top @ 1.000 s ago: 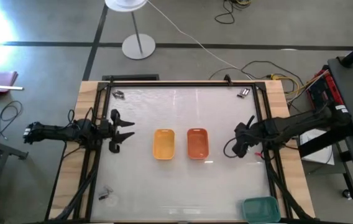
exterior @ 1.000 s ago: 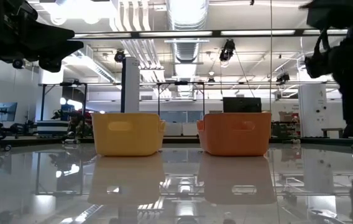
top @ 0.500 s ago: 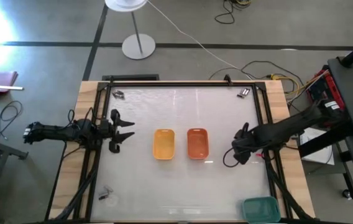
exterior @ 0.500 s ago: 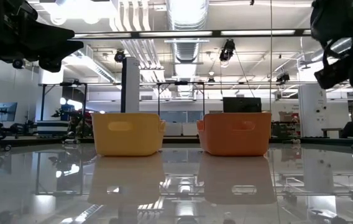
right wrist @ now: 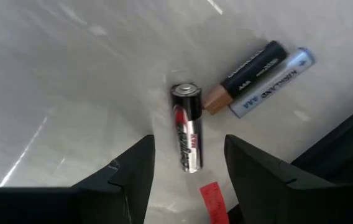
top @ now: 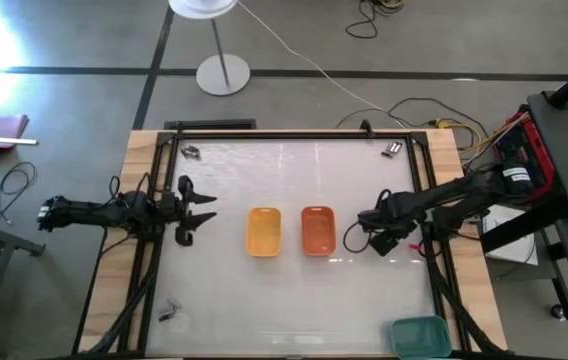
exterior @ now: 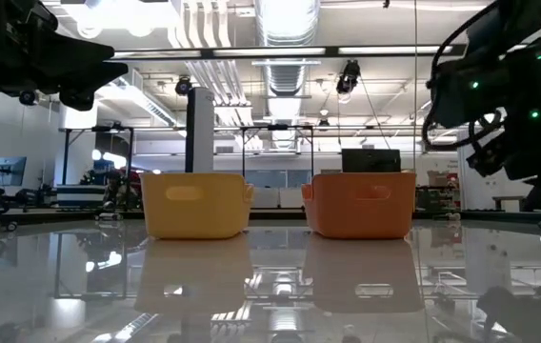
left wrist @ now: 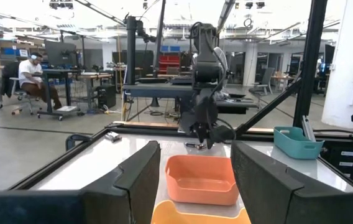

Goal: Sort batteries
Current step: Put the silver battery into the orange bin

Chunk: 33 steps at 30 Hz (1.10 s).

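Observation:
In the right wrist view three batteries lie on the glossy white table: a black and red one (right wrist: 187, 127), a black and copper one (right wrist: 245, 78) and a silvery one (right wrist: 270, 82), the last two side by side. My right gripper (right wrist: 189, 180) hovers open over the black and red battery, a finger on either side of its near end, touching nothing. In the high view it (top: 374, 232) is just right of the orange tray (top: 318, 230). My left gripper (top: 196, 213) waits open left of the yellow tray (top: 264, 231).
Small clusters of batteries lie at the far left (top: 192, 153), far right (top: 392, 148) and near left (top: 169, 316) corners. A teal tray (top: 420, 336) stands at the near right corner. A strip of red tape (right wrist: 214, 199) is stuck on the table by the right gripper.
My right gripper has swung toward the table's left, closer to the orange tray, and has turned as its arm changed angle. The left arm and both trays have kept still.

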{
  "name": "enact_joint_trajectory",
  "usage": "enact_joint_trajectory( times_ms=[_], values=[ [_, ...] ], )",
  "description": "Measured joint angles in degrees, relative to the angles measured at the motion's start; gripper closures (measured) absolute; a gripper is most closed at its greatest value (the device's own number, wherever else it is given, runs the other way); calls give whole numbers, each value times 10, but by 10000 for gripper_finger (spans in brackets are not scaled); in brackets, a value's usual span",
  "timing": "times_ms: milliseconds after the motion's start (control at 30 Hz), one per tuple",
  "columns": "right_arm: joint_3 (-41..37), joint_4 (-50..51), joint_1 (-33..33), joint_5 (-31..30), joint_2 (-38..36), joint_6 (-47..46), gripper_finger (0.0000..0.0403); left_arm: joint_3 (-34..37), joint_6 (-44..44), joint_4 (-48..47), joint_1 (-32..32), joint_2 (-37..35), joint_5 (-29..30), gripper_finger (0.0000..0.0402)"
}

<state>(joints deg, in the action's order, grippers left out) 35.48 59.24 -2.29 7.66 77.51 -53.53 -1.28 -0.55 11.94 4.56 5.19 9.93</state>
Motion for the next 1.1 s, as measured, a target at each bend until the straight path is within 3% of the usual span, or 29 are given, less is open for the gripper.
enact_joint_trajectory(
  times_ms=[267, 600, 900, 1100],
  values=[
    [2, -13, 9, 49, 45, 40, 260, 0, 0, 0, 0, 0, 0, 221],
    [1, -33, -2, 61, 45, 42, 367, 0, 0, 0, 0, 0, 0, 221],
    [92, -29, -66, 83, 19, -24, 358, 0, 0, 0, 0, 0, 0, 221],
    [199, -21, -77, 32, 20, -33, 362, 0, 0, 0, 0, 0, 0, 221]
  ],
)
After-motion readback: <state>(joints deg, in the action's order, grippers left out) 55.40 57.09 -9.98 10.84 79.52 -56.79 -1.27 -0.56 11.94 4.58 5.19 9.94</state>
